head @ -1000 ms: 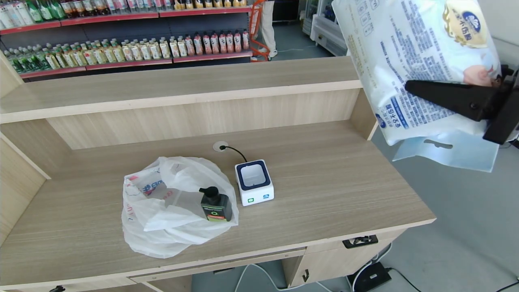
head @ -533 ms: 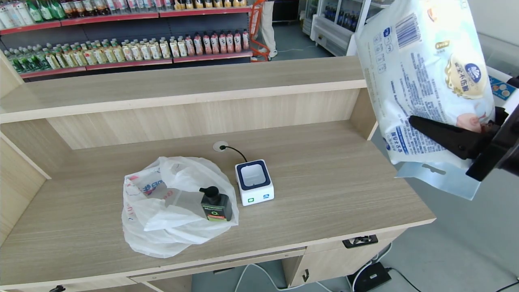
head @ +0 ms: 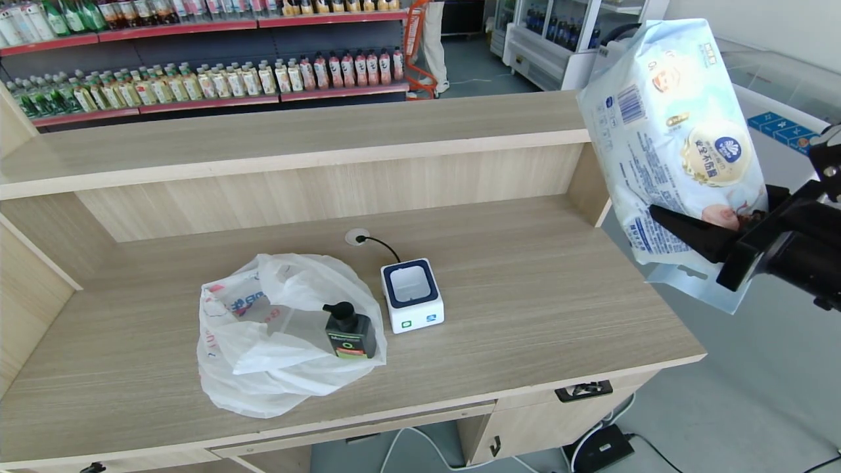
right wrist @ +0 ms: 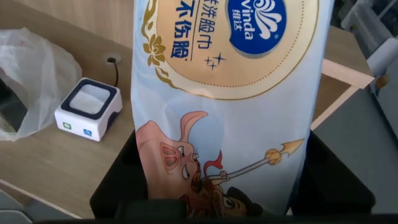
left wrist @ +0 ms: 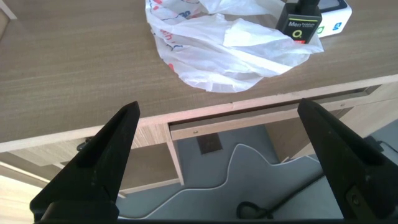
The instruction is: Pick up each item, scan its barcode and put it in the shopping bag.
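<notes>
Inspector: Where was the item, and what held it?

Technician: The right gripper was clamped on the lower end of the white pack. The pack hung in the air off the counter's right edge, near the back right corner. The left gripper hung with its fingers wide apart, just off the front edge below the shopping bag.

Inspector: What stood on the counter?

Technician: The scanner sat near the middle. The bag lay just beside it toward the left edge, slumped, with a black pump bottle at its mouth.

Inspector: What failure modes applied?

Technician: Three, by judgement.
1. Slip or pivot: most of the soft pack stood above the clamp, so tilting it could let it swing or slide out.
2. Failed scan: the barcode sat at the upper end, far from the clamp. The pack needed a large turn to face the scanner window.
3. Collision: the bulky pack could strike the counter's right edge or the scanner, or push the bag and bottle rather than enter the collapsed mouth.
</notes>
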{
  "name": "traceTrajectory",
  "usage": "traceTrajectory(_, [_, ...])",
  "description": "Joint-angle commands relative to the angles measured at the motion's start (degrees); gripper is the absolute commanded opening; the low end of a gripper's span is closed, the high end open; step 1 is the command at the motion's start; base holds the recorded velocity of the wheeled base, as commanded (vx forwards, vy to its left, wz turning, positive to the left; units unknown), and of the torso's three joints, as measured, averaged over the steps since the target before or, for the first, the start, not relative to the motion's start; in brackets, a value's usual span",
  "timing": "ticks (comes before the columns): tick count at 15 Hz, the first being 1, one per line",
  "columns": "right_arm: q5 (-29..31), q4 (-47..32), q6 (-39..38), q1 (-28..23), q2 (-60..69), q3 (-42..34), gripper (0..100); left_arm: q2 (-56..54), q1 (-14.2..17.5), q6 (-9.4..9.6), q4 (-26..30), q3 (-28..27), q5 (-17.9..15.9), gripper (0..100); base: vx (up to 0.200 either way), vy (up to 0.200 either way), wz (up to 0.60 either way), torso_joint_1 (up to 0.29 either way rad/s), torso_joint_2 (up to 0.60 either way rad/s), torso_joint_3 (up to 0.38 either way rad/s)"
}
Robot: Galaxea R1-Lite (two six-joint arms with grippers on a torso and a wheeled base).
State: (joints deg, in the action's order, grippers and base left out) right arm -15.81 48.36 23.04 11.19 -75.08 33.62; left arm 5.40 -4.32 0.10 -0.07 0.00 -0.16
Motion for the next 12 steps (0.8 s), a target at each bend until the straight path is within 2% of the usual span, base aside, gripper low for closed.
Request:
traceTrajectory(1, [0.0, 0.2, 3.2, -1.0, 0.3, -0.1, 0, 0.0, 0.0, -0.01, 0.0, 0.0, 0.0, 100, 0.000, 0.000, 0.00, 0.000, 0.00, 0.000])
traceTrajectory(6, [-0.6, -0.1, 7.4, -1.8, 1.2, -0.1, 0, 0.0, 0.0, -0.01, 0.0, 0.0, 0.0, 100, 0.000, 0.000, 0.00, 0.000, 0.00, 0.000])
traceTrajectory(7, [-2.3, -0.1, 7.6, -1.6, 1.3, -0.1, 0, 0.0, 0.0, -0.01, 0.0, 0.0, 0.1, 100, 0.000, 0.000, 0.00, 0.000, 0.00, 0.000])
traceTrajectory(12, [-5.0, -2.2, 14.7, -0.1, 3.5, -0.6, 0, 0.0, 0.0, -0.01, 0.0, 0.0, 0.0, 100, 0.000, 0.000, 0.60, 0.002, 0.01, 0.004])
